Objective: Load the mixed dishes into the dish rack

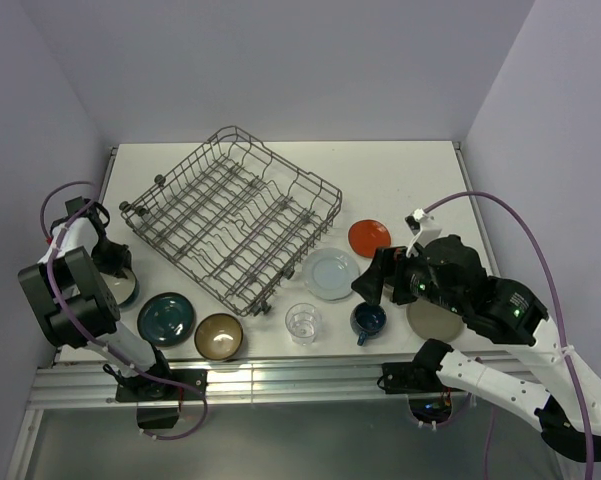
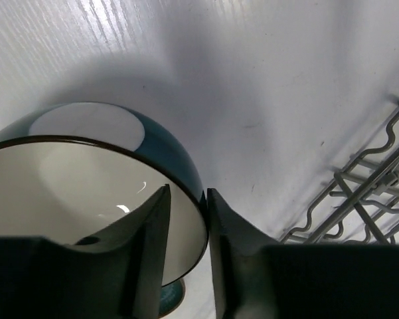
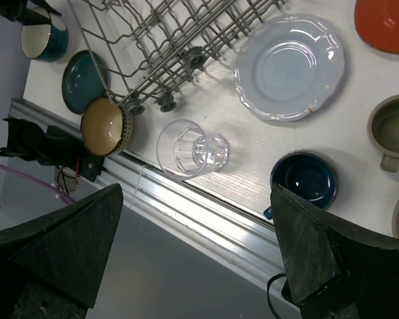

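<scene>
A teal bowl (image 2: 166, 149) with a cream inside sits at the table's left edge (image 1: 123, 289). My left gripper (image 2: 188, 196) straddles its rim, one finger inside, the other against the outer wall; a sliver of gap remains. The grey wire dish rack (image 1: 230, 215) lies empty just right of it. Along the front stand a teal plate (image 1: 166, 317), a gold-brown bowl (image 1: 219, 336), a clear glass (image 3: 191, 149) and a blue cup (image 3: 304, 181). My right gripper (image 3: 196, 193) hangs wide open above the front edge, holding nothing.
A pale blue plate (image 1: 330, 273) and a red-orange plate (image 1: 369, 237) lie right of the rack. A grey-beige cup (image 3: 393, 129) and a beige plate (image 1: 432, 320) sit under my right arm. A metal rail (image 1: 280, 380) runs along the table's front edge.
</scene>
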You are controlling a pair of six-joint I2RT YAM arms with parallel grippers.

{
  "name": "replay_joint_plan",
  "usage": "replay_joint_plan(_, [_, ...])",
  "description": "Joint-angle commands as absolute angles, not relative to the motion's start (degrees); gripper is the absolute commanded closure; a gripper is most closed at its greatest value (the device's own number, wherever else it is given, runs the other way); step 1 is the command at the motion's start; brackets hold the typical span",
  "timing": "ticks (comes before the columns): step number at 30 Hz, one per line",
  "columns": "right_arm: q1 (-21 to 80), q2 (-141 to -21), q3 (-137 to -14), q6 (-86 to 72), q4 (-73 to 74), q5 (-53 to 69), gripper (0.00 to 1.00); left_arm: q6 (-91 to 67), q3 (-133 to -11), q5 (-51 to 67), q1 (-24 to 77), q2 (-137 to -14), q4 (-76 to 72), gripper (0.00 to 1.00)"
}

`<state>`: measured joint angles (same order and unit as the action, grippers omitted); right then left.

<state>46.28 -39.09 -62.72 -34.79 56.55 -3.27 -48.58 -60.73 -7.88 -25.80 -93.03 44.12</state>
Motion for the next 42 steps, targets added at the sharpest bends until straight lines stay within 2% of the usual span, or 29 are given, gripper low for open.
replay_joint_plan(1, [45.7, -38.5, -64.77, -33.4, 57.83, -3.69, 0.0, -47.29, -61.26, -8.7, -26.1, -92.81, 43.42, 0.7])
replay_joint_plan(2, [45.62, -38.41, -65.04, -33.49, 57.92, -3.69, 0.0, -47.2, -61.35, -8.79, -26.28, -92.9, 43.5, 0.8])
replay_joint_plan(5, [45.62, -38.41, -65.13, -33.66, 58.01, -3.34, 0.0, -47.02, -61.52, -8.79, -26.63, -92.11, 44.47, 1.0])
replay_joint_plan(17, [45.62, -42.36, -67.23, -32.52, 57.04, 1.13, 0.0, -53.25, -64.33, -9.67, -26.89, -74.45, 56.68, 1.0])
replay_joint_plan(21, [45.62, -45.78, -68.81, -31.55, 56.51, 3.95, 0.0, -56.51, -70.29, -10.1, -25.58, -69.8, 64.49, 1.0])
replay_joint_plan(27, [45.53, -51.5, -72.5, -30.94, 57.04, 7.64, 0.0, -59.24, -82.49, -2.57, -23.82, -66.45, 67.24, 1.0])
replay_joint_plan(31, [44.13, -54.49, -74.26, -32.08, 53.89, 12.64, 0.0, -59.68, -86.05, 12.7, -23.82, -64.08, 60.67, 1.0])
replay_joint_plan(32, [43.6, -55.97, -74.62, -32.95, 53.01, 14.22, 0.0, -61.24, -83.96, 21.18, -23.82, -62.59, 55.69, 1.0])
replay_joint_plan(34, [41.67, -57.74, -76.28, -34.27, 50.73, 19.23, 0.0, -66.14, -80.09, 29.41, -23.21, -59.96, 47.24, 1.0])
replay_joint_plan(36, [40.0, -60.63, -77.78, -36.99, 48.79, 23.71, 0.0, -70.73, -73.06, 38.29, -22.51, -55.3, 31.7, 1.0])
replay_joint_plan(39, [36.83, -62.66, -76.3, -44.71, 41.16, 33.64, 0.0, -79.87, -64.62, 43.83, -21.45, -49.32, 9.21, 1.0])
replay_joint_plan(42, [34.98, -63.1, -70.51, -59.63, 20.83, 42.78, 0.0, -88.75, -57.23, 45.44, -20.05, -44.75, -10.59, 1.0])
